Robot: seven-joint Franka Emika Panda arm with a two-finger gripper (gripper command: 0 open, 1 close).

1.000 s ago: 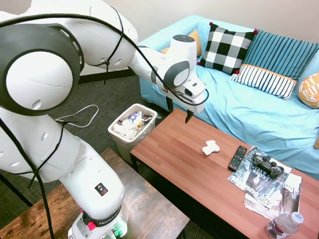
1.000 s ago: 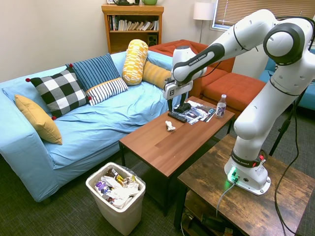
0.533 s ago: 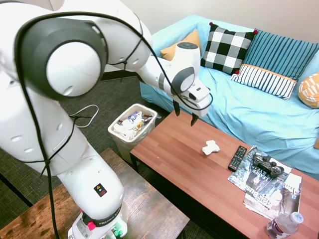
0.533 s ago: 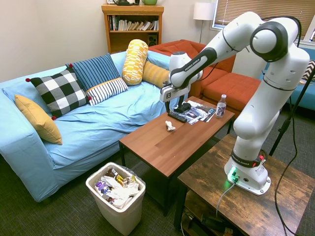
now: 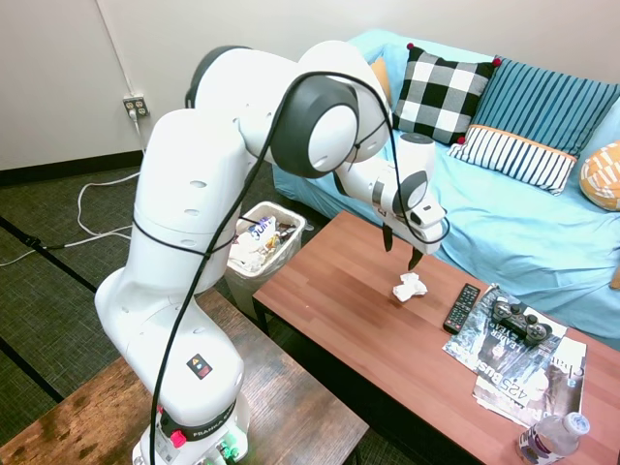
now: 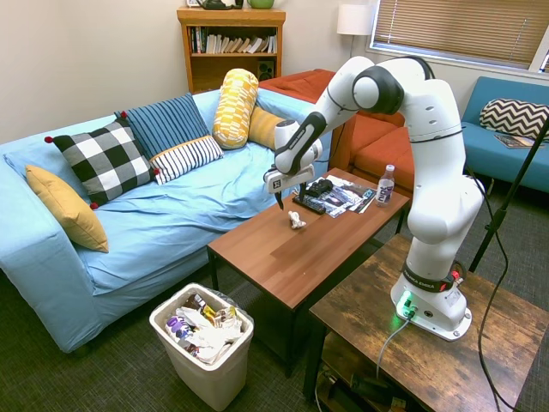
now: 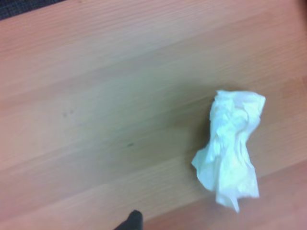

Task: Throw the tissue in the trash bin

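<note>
The tissue (image 5: 410, 287) is a crumpled white wad lying on the brown coffee table (image 5: 339, 291), beside the black remote. It also shows in the second exterior view, where the tissue (image 6: 297, 221) sits near the table's sofa side, and large in the wrist view, the tissue (image 7: 232, 148) on bare wood. My gripper (image 5: 401, 254) hangs open well above the table, a little short of the tissue on the bin's side, with nothing between its fingers. The white trash bin (image 5: 257, 247) stands on the carpet off the table's end, full of rubbish; it shows again as the trash bin (image 6: 203, 343).
A black remote (image 5: 461, 308), a game controller (image 5: 518, 320) on magazines (image 5: 528, 373) and a water bottle (image 5: 552, 438) occupy the table's other end. The blue sofa (image 5: 504, 213) with pillows runs along the table's far side.
The gripper has travelled along the table from the bin end toward the tissue and come lower. The tissue has not moved.
</note>
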